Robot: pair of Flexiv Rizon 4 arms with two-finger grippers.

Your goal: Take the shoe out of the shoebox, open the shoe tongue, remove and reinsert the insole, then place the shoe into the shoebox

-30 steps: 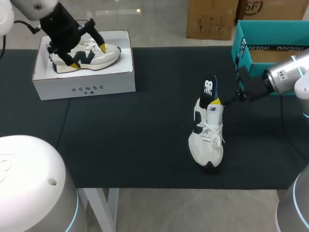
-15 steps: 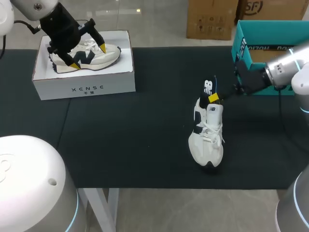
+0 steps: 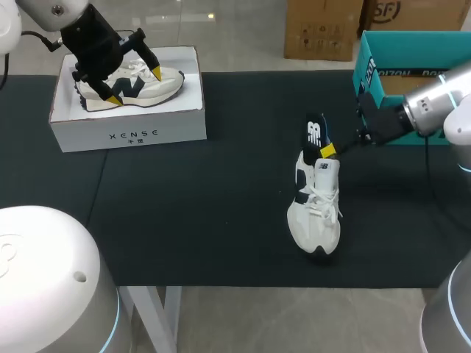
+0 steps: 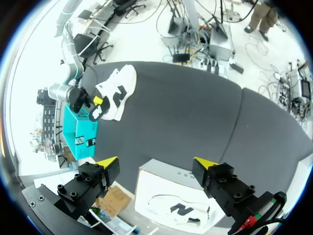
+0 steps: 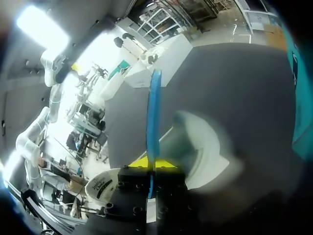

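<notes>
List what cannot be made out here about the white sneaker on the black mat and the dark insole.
- Head view: the lower end of the dark blue insole is hidden inside the white sneaker.
- Right wrist view: the sneaker's opening is blurred, too near the lens.
- Head view: the teal cardboard shoebox is cut off by the picture's edge.

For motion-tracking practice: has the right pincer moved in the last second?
Yes, slightly: the right pincer, holding the insole, has shifted at about the same height.

Insole still partly out of shoe
</notes>
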